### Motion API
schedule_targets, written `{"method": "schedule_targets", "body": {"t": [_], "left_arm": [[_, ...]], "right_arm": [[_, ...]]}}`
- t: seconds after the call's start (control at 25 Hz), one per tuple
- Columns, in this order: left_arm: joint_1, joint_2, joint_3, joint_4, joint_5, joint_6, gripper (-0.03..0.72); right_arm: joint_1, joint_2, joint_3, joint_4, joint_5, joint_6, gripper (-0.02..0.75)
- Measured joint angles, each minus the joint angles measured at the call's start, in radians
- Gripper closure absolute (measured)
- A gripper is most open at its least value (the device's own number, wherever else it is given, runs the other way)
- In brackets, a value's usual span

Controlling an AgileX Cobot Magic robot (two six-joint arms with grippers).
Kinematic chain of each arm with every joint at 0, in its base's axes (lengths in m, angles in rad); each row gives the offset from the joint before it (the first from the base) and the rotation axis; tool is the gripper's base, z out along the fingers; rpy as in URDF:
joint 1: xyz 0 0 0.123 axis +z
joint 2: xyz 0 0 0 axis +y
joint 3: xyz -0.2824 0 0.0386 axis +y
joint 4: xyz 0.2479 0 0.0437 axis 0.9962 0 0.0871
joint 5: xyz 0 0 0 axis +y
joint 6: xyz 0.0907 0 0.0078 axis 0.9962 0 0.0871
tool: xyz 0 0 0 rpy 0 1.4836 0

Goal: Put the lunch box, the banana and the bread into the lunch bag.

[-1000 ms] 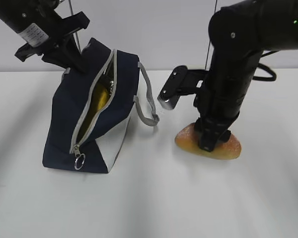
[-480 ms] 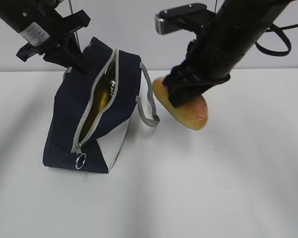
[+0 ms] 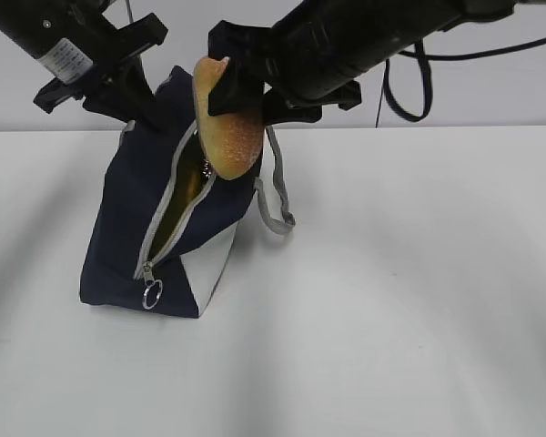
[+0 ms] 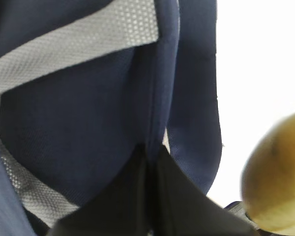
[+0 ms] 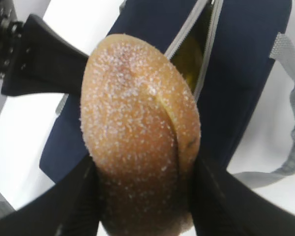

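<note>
Exterior view: the bread (image 3: pixel 227 123) is held aloft by the right gripper (image 3: pixel 246 86) above the unzipped lunch bag (image 3: pixel 127 237), whose top rear edge is pinched by the left gripper (image 3: pixel 132 96). Left wrist view: navy fabric is clamped between dark fingers (image 4: pixel 132 196). Right wrist view: the bread (image 5: pixel 137 132) is squeezed between both fingers (image 5: pixel 71 206), with something yellow seen inside the bag's opening.

We count one lunch bag (image 3: pixel 164 228), with one bread (image 3: pixel 226 123) just above its open zipper. Inside the bag we glimpse one yellow item. Two grippers: one on the bag, one around the bread.
</note>
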Motion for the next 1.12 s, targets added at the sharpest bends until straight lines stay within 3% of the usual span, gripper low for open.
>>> {"method": "schedule_targets", "body": {"t": [0.24,0.52,0.84,1.12], "left_arm": [[0.0,0.0,0.0,-0.001,0.0,0.0,0.688],[0.0,0.0,0.0,0.0,0.0,0.001,0.688],[0.0,0.0,0.0,0.0,0.001,0.002,0.688],[0.0,0.0,0.0,0.008,0.0,0.005,0.688]], "right_arm": [[0.0,0.122,-0.001,0.242,-0.075,0.002,0.381],[0.0,0.223,-0.001,0.29,-0.109,0.005,0.37],[0.013,0.253,-0.05,0.313,-0.18,-0.082,0.116],[0.019,0.296,-0.138,0.315,-0.14,-0.104,0.09]]}}
